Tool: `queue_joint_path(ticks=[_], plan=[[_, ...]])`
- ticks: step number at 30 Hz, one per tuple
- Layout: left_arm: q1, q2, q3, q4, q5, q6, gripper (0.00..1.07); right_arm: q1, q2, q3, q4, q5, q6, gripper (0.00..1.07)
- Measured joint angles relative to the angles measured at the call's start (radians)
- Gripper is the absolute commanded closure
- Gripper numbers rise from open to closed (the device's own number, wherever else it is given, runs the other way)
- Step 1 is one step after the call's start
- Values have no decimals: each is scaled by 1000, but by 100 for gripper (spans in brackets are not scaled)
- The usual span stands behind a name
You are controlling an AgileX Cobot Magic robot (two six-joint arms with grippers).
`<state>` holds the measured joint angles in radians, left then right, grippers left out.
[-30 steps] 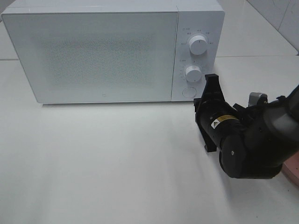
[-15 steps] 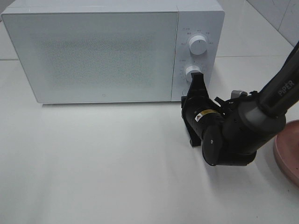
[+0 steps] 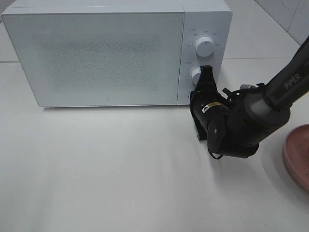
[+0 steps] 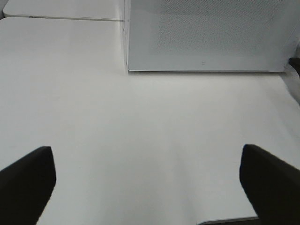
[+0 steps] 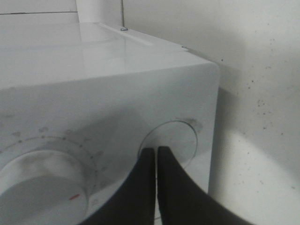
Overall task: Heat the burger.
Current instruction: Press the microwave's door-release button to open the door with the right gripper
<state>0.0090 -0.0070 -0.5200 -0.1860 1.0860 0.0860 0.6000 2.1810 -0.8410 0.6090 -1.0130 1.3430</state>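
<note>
Burger unseen, right fingers closed at round microwave button, left fingers wide over table

Right gripper blocks the high view of the microwave's round button and half the lower dial beside its tips; dial markings unreadable; pink plate behind it is cropped; left gripper fingers cropped too
</note>
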Motion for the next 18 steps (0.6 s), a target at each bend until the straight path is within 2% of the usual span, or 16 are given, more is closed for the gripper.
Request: queue_joint_path(ticks=[18], plan=[[0, 0, 0, 0, 0, 0, 7, 0, 34, -23, 27, -36, -1, 107]])
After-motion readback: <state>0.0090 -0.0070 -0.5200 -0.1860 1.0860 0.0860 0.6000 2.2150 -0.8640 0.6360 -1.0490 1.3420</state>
